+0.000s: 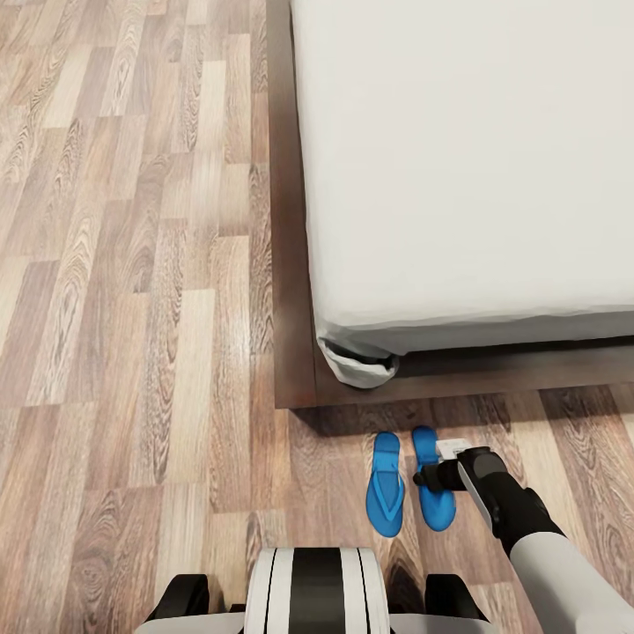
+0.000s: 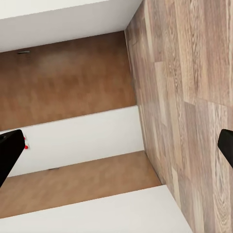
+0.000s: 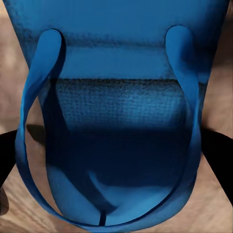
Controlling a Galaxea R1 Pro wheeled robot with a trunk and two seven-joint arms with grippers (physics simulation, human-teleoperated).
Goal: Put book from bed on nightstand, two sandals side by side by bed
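bed [image 1: 458, 158]: pale grey-white mattress on a dark brown platform frame [image 1: 291, 264]; the near corner of the mattress shows a bunched fold of cover just above the frame edge.
floor [image 1: 132, 308]: wood planks, left of the bed and in front of it.
sandals: two bright blue ones on the floor just in front of the bed's near corner, side by side, long axes roughly parallel, toes away from the frame.
left sandal [image 1: 386, 486]: lies flat, strap up, a narrow strip of floor between it and the other one.
right sandal [image 1: 433, 493]: partly covered by the gripper; in the right wrist view it sits close up [image 3: 116, 111], V-strap and sole visible, floor at the edges.
right gripper [image 1: 440, 475]: low over the right sandal, arm coming in from lower right. Dark finger [image 3: 6, 155] shows at each side of the sandal in the wrist view, so the jaws stand apart and straddle it; whether the pads touch the sandal, cannot tell.
left gripper [image 2: 116, 150]: jaws wide apart, nothing between them; dark fingertips [image 2: 9, 150] at both picture edges. Beyond them: white wall [image 2: 77, 138] with brown wood panels [image 2: 63, 82], meeting plank floor.
robot base [image 1: 313, 590]: white and black, at the bottom edge of the head view, near the sandals.
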